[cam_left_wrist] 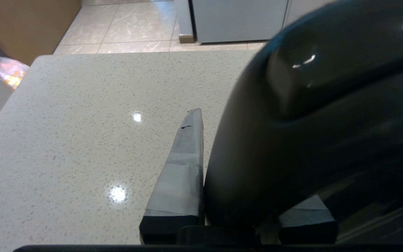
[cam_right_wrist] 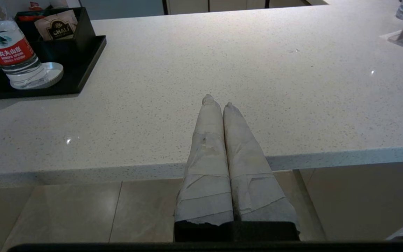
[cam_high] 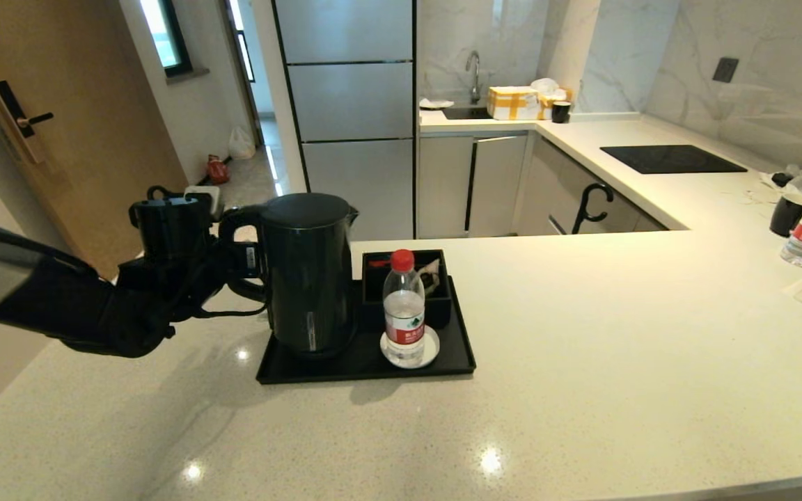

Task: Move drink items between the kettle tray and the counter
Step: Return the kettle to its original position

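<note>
Right pincer point(cam_right_wrist: 222, 105) parked off the table point(cam_high: 582, 390) edge, clenched on nothing. Left pincer point(cam_left_wrist: 201, 168) clamped on the kettle point(cam_high: 307, 275) handle, kettle standing on the tray point(cam_high: 366, 369). Likely heavy, hard and smooth, best held by that loop. Bottle point(cam_high: 404, 309) light, on the coaster beside it.

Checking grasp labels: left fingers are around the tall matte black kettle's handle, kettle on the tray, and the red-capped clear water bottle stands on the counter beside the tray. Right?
One error. The small clear plastic water bottle with red cap stands on the white round coaster inside the flat black rectangular tray, not on the counter; the head view shows it. Left gripper at the tall matte black kettle handle is correct.
</note>
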